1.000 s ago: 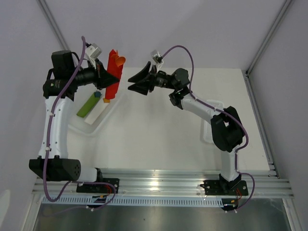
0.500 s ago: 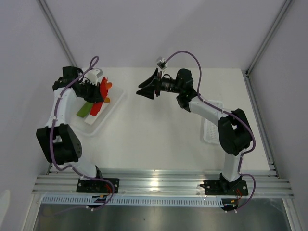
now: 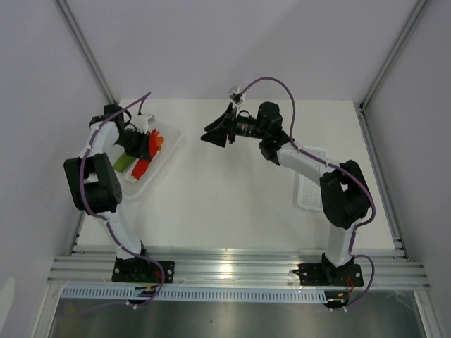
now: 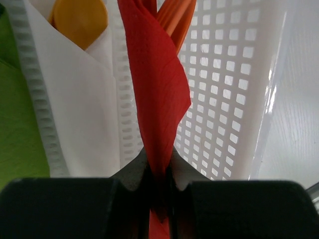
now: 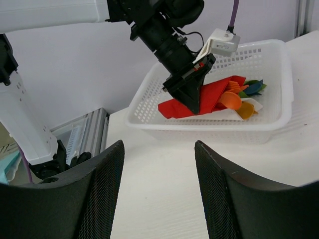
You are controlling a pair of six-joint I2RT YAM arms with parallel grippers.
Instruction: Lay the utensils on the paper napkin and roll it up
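The red paper napkin [image 4: 157,89] is rolled around the orange utensils [image 4: 179,17], whose ends poke out of its far end. My left gripper [image 4: 158,169] is shut on this roll, low inside the white mesh basket [image 4: 234,99]. From above, the left gripper [image 3: 143,149] and the napkin [image 3: 141,169] sit in the basket [image 3: 169,148] at the table's left. The right wrist view shows the roll [image 5: 174,107] lying in the basket [image 5: 279,74], with an orange spoon bowl [image 5: 232,99] beside it. My right gripper [image 3: 215,130] hangs open over the table's back middle, facing the basket, with nothing between its fingers.
A green rolled napkin and a folded white paper [image 4: 84,109] holding an orange disc [image 4: 79,20] also lie in the left basket. A second white basket [image 3: 310,186] stands at the table's right, under the right arm.
My left arm has swung down and left, bringing the red roll from upright above the basket to low inside it. The right gripper has drawn back slightly to the right, still open.
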